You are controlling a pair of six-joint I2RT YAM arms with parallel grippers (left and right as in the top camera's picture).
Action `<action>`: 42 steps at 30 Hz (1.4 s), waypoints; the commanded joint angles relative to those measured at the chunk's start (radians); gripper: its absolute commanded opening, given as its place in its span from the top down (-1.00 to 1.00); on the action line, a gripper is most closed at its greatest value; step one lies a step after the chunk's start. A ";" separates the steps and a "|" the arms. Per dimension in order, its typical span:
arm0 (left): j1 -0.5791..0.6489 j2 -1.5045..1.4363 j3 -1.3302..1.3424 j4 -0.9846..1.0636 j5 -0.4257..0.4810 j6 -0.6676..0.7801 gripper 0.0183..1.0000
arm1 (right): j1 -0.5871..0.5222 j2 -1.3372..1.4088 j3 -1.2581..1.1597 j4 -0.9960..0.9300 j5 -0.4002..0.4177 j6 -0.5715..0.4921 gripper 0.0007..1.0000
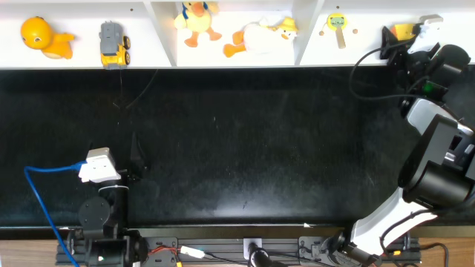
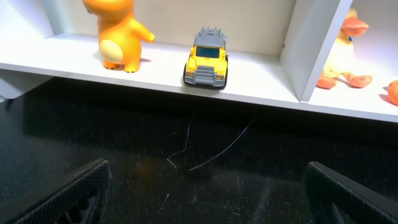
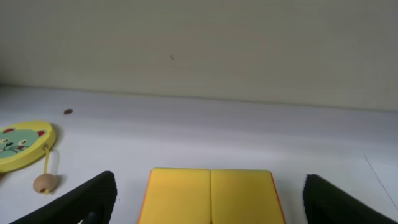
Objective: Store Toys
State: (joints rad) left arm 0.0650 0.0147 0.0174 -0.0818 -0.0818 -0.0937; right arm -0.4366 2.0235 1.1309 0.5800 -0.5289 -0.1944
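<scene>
Yellow block between spread right tool; on shelf

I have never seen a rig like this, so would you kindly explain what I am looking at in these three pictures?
Two robot arms stand at a black table, storing toys on a white shelf. One picture looks down from above; the other two come from a camera on each arm's wrist. The shelf holds an orange dinosaur, a yellow truck, two plush ducks and a round rattle. The left arm's fingers are open over the table, holding nothing. The right arm's fingers stand open either side of a yellow block on the shelf, not touching it.
</scene>
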 commanded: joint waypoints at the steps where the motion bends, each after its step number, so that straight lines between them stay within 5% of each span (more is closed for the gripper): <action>1: -0.001 -0.012 -0.009 0.002 0.013 0.019 -1.00 | 0.006 -0.045 0.003 -0.060 -0.029 0.017 -1.00; 9: -0.001 -0.012 -0.009 0.002 0.013 0.018 -1.00 | 0.016 -0.230 0.003 -0.317 -0.008 0.014 -0.99; 25: -0.001 -0.012 -0.009 0.002 0.013 0.018 -1.00 | 0.018 -0.686 0.003 -0.908 0.243 0.103 -0.99; 34: -0.001 -0.012 -0.009 0.002 0.013 0.018 -1.00 | 0.019 -0.832 0.003 -1.212 0.222 0.129 -0.99; 42: -0.001 -0.012 -0.009 0.002 0.013 0.019 -1.00 | 0.019 -0.882 0.003 -1.376 0.001 0.136 -1.00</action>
State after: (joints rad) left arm 0.0650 0.0147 0.0170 -0.0818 -0.0818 -0.0937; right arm -0.4210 1.1675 1.1301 -0.7769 -0.4278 -0.0696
